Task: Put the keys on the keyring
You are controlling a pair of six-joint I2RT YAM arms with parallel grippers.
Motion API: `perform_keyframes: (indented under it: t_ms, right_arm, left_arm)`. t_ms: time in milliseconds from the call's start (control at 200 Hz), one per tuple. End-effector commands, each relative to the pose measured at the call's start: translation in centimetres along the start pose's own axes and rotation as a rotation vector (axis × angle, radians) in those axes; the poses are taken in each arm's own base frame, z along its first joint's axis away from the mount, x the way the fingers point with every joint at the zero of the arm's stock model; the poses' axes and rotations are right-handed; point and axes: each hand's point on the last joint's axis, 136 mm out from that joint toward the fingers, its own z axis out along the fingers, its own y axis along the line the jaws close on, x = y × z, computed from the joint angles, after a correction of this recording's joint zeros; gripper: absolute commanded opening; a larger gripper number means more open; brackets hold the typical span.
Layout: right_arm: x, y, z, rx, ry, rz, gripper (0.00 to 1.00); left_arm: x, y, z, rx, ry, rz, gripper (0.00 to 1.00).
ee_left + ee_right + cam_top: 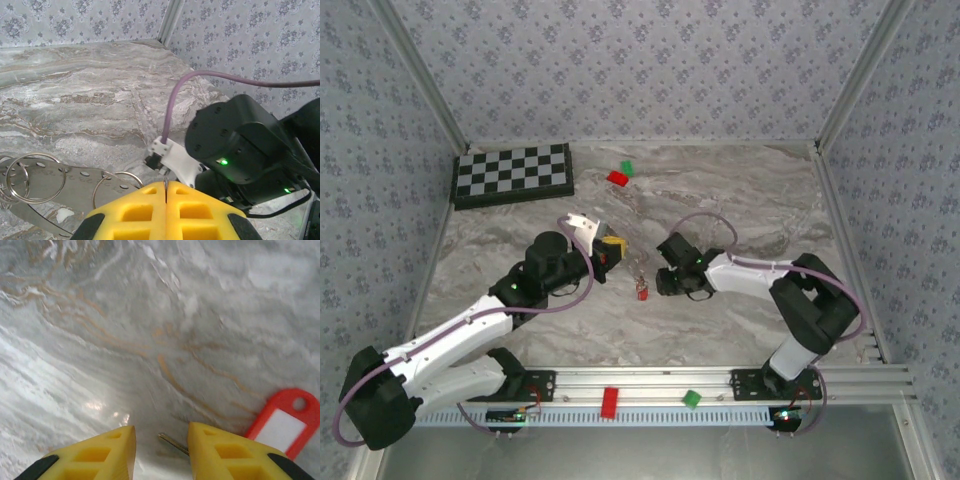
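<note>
1. Closest in the right wrist view, the right gripper (161,429) stands parted just over the marble table (150,315) and grasps nothing. A thin metal pin (172,442) lies in the gap and seems to touch neither finger. I cannot tell whether it belongs to the key.
2. Just beside that gripper lies a key (285,421), flat on the table, with a red plastic head, a white insert and a hole at its far end. It sits outside the jaws, off to the right of the gap, not between the fingers.
3. The step in hand looks like picking up this key. To do it well, shift the gripper right until the red head is centred in the gap. Then come down square to the table and pinch across the head's narrow sides, leaving the hole free for threading.
4. The left gripper (166,189) is clenched, its yellow fingers meeting along one seam. A sliver of wire shows at the seam, but I cannot tell whether it is pinched there.
5. The keyring (65,190) — a dull grey band carrying wire rings — lies just beside that gripper, and one ring passes behind a finger.
6. From above, the key lies between the two grippers. Farther back, well apart, are a checkerboard (513,175) and a red block (617,178).
</note>
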Motion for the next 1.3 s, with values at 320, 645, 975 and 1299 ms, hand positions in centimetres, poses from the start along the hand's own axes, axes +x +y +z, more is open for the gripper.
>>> perform_keyframes:
  t_ms: [320, 645, 975, 1299]
  right_arm:
    - [4.7, -4.3, -5.3, 0.102, 0.018, 0.040, 0.38]
    - [6.2, -7.4, -8.5, 0.004, -0.099, 0.467, 0.34]
    - [5.4, -7.0, -7.5, -0.073, -0.112, 0.548, 0.35]
    - [4.1, -5.9, -6.4, -0.034, -0.079, 0.468, 0.32]
  left_arm:
    - [-2.0, -1.2, -0.2, 0.040, -0.065, 0.003, 0.00]
    - [-1.9, -1.2, 0.0, 0.045, -0.061, 0.000, 0.00]
    - [-1.8, -1.4, 0.0, 0.055, -0.060, -0.008, 0.00]
    - [-1.7, -1.4, 0.1, 0.056, -0.057, -0.009, 0.00]
